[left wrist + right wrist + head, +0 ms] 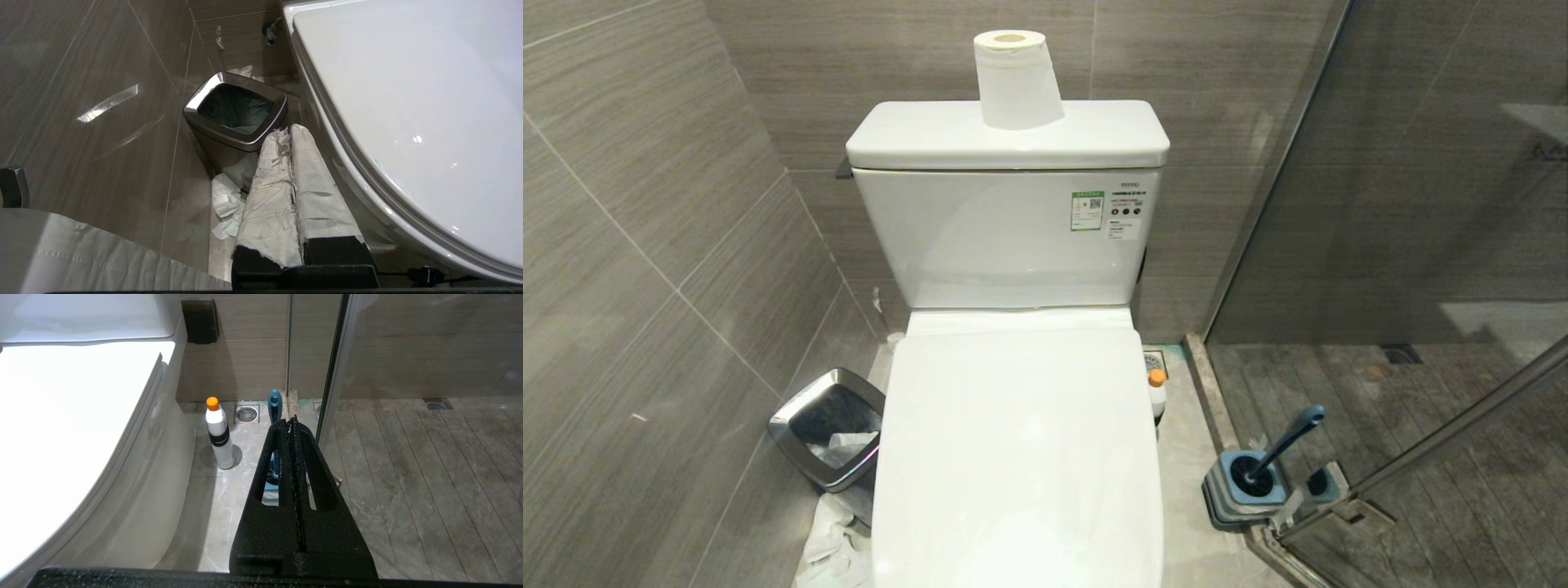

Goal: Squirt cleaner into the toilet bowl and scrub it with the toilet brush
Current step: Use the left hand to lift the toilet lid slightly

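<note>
Beside toilet bowl (81, 428) | cleaner (220, 435): white, orange cap, upright

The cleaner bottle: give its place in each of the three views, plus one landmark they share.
Head view: cleaner bottle on the floor, half hidden beside the toilet lid's right edge.
Left wrist view: not in it.
Right wrist view: bottle upright between toilet and toilet brush.
Shared landmark: the closed white toilet lid.

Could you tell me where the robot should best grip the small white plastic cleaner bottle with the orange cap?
Probably the white plastic cleaner bottle is best gripped around its dark label band, coming from its open floor side, away from the white ceramic toilet bowl: it stands upright with a slim round body.
</note>
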You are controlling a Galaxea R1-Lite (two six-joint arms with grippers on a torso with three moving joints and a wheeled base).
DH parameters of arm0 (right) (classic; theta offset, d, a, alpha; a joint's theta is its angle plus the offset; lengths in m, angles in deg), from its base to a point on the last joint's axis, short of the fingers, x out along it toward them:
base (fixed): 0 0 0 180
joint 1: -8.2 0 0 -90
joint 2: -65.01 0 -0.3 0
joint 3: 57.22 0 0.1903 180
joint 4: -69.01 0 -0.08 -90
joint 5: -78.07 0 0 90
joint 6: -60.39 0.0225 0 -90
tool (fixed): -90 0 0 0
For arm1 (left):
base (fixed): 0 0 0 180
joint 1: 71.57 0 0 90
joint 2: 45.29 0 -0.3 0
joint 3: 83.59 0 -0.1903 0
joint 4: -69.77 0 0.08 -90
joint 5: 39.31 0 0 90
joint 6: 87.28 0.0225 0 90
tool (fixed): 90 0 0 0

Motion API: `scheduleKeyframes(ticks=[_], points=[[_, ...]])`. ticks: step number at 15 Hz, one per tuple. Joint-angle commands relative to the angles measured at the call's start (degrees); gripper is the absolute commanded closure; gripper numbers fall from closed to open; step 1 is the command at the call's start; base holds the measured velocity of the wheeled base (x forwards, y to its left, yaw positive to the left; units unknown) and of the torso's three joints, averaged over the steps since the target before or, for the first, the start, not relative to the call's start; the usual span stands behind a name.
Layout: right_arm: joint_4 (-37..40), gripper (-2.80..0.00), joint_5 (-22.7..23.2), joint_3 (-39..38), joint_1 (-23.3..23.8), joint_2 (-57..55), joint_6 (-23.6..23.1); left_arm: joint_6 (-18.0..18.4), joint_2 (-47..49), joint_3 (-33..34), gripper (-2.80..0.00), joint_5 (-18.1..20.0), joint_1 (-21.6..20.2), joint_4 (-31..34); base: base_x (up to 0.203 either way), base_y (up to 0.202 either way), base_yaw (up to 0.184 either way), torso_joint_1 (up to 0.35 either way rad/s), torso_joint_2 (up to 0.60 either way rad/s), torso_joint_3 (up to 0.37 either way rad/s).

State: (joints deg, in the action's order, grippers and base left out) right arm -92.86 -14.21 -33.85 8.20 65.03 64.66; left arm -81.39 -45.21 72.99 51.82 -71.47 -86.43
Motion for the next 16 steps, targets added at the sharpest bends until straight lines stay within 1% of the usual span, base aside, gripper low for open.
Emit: scheduleKeyframes(ticks=[1,3,8,10,11,13,14,16], points=[[-0.04,0.0,-0.01,-1.41,0.0,-0.02,-0.03,-1.39,0.01,-0.04,0.0,-0.14,-0.01,0.0,0.0,0.0,0.0,0.0,0.0,0.0],[-0.04,0.0,-0.01,-1.41,0.0,-0.02,0.04,-2.19,0.01,-0.04,0.0,-0.33,-0.01,0.0,0.0,0.0,0.0,0.0,0.0,0.0],[-0.04,0.0,-0.01,-1.41,0.0,-0.02,-0.05,-1.23,0.01,-0.13,0.0,0.11,-0.01,0.18,0.0,0.0,0.0,0.0,0.0,0.0],[-0.04,0.0,-0.01,-1.41,0.0,-0.02,0.0,1.08,0.01,-0.03,0.0,0.11,-0.01,0.03,0.0,0.0,0.0,0.0,0.0,0.0],[-0.04,0.0,-0.01,-1.41,0.0,-0.02,-0.02,3.19,0.01,-0.43,0.0,0.24,-0.01,0.01,0.0,0.0,0.0,0.0,0.0,0.0],[-0.04,0.0,-0.01,-1.41,0.0,-0.02,-0.04,7.02,0.01,-3.33,0.0,2.87,-0.01,0.28,0.0,0.0,0.0,0.0,0.0,0.0],[-0.04,0.0,-0.01,-1.41,0.0,-0.02,0.04,7.95,0.05,-5.18,0.0,3.95,-0.01,0.68,0.0,0.0,0.0,0.0,0.0,0.0],[-0.04,0.0,-0.01,-1.41,0.0,-0.02,-0.05,8.66,0.86,-10.3,0.0,4.84,-0.01,3.28,0.0,0.0,0.0,0.0,0.0,0.0]])
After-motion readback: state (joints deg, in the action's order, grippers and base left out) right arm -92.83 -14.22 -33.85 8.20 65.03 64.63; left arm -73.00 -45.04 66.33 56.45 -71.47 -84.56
